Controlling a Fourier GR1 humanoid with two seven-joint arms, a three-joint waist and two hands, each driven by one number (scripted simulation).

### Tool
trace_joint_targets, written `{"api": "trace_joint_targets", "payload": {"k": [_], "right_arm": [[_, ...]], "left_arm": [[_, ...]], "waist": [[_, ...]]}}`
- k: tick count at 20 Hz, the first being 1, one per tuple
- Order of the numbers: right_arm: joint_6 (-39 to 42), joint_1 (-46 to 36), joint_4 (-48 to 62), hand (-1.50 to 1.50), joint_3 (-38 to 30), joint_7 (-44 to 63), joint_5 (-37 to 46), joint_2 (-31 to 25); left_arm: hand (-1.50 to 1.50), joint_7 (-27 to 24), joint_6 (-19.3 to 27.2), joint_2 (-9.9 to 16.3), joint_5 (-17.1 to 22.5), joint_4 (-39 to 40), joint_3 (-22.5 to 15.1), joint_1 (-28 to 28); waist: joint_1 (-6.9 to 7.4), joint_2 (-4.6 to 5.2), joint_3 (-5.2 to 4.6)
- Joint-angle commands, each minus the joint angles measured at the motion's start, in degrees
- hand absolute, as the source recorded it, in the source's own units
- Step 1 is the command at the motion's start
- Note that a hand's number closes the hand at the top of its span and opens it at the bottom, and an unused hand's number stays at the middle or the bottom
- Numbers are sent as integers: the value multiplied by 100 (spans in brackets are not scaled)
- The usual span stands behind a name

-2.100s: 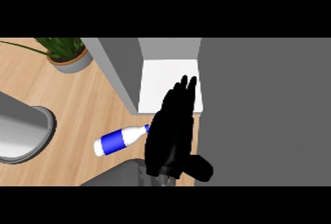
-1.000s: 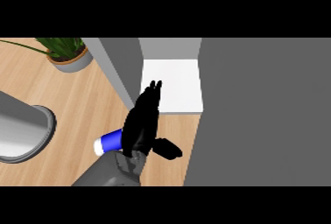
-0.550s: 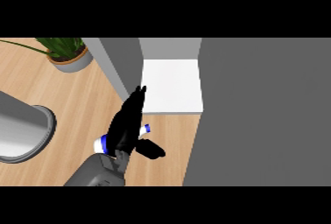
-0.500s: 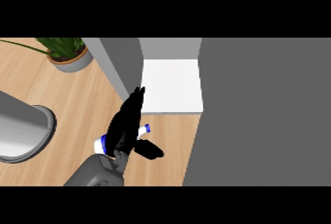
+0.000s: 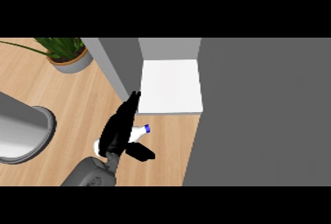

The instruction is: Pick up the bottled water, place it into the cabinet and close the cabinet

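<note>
Your left robot hand (image 5: 120,127) is edge-on to the camera, so you only get a thin black sliver of it: fingers run straight up toward the cabinet, thumb (image 5: 140,152) sticks out low on the right side. The bottled water (image 5: 134,134) is lying on its side right under that hand, white body poking out on both sides of it, small blue cap (image 5: 147,128) pointing right and a bit up. The hand sits over the bottle's middle and the thumb is just below it, but from this angle you honestly can't tell if the fingers are wrapped round it or just laid across, so I won't call the grip. Grey forearm (image 5: 90,171) comes in from the bottom edge.

Bottle's on the light wood-grain worktop (image 5: 71,105), just in front of the cabinet (image 5: 123,65) opening and not in it yet. The fingertips reach up to about the front edge of the flat white shelf (image 5: 172,87) inside. Grey cabinet wall stands left of that shelf, and a big flat grey panel (image 5: 265,109) fills the whole right side.

Further out: a round grey metal-looking vessel (image 5: 22,135) at the left edge, and a potted plant (image 5: 65,54) with spiky green leaves top left, both well apart from the bottle.
</note>
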Motion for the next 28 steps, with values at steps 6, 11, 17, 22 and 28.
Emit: {"api": "trace_joint_targets", "payload": {"k": [6,11,17,22,28], "right_arm": [[-92,318,-836,-150,-78,199,306,-440],[-303,-95,-384,-150,59,110,403,-189],[-394,-2,-911,-150,169,456,533,-482],[-483,-326,-558,-150,369,607,740,-278],[-504,40,-309,-150,349,-48,575,-364]], "left_arm": [[-150,-770,149,276,254,610,452,662],[-150,-1308,457,224,219,1249,661,665],[-150,-1693,589,384,154,1414,879,851],[-150,-1974,599,314,83,1554,995,917],[-150,-2310,543,465,173,1259,1203,1326]], "waist": [[-11,33,-11],[-2,50,-16],[19,37,-16],[50,38,-13],[51,33,-8]]}}
